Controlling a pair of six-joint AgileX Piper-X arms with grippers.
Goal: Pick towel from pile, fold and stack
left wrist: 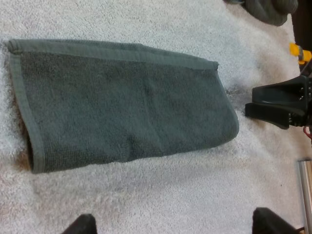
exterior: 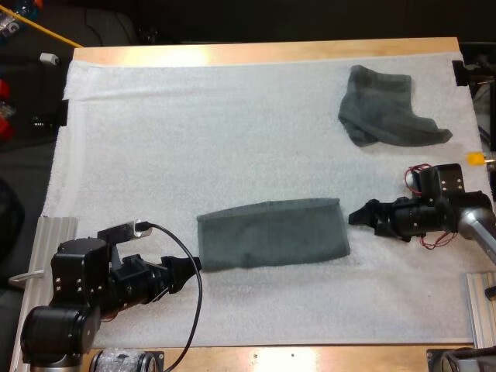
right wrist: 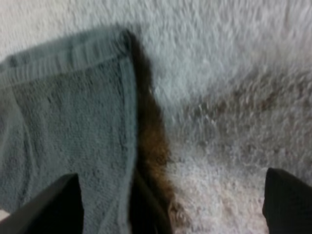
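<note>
Towels lie in two places on our white mat (exterior: 194, 139), which covers the wooden table (exterior: 271, 53). A folded towel (exterior: 271, 232), dark grey-green and lying flat as a long rectangle, sits in the lower middle of the high frame. A crumpled towel (exterior: 387, 108) is bunched in the upper right, well apart from it. Our left gripper (exterior: 190, 267) comes in from the lower left and points at the folded towel's lower left corner, just beside it. In the left wrist view its fingers (left wrist: 85, 225) stand wide apart over bare mat, clear of the cloth's long edge. Our right gripper (exterior: 358, 216) sits at the right of the frame, its tips close to the folded towel's right end and not touching it in the high view. In the right wrist view its fingers (right wrist: 287, 200) are spread too, gripping nothing, with the towel's hemmed edge running between them and one finger in front of the cloth.
</note>
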